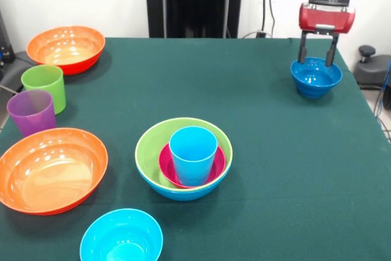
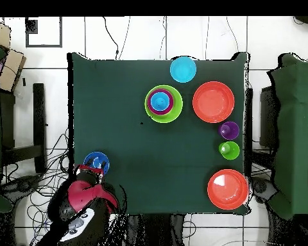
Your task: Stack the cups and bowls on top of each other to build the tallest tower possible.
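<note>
The tower (image 1: 183, 157) stands mid-table: a large blue bowl, a lime green bowl in it, a small magenta bowl (image 1: 214, 166), and the light blue cup (image 1: 193, 151) upright on top. It also shows in the overhead view (image 2: 163, 102). My gripper (image 1: 317, 59) is at the table's far right corner, open, with its two fingers down at the far rim of the small dark blue bowl (image 1: 316, 82). In the overhead view the gripper (image 2: 94, 170) overlaps that bowl (image 2: 96, 159). The lime green cup (image 1: 44, 87) and the purple cup (image 1: 32, 111) stand upright at the left.
Two large orange bowls sit at the left, one near (image 1: 52, 169) and one far (image 1: 65, 47). A small cyan bowl (image 1: 121, 236) sits at the front edge. The dark blue bowl is close to the table's right edge (image 1: 357, 99).
</note>
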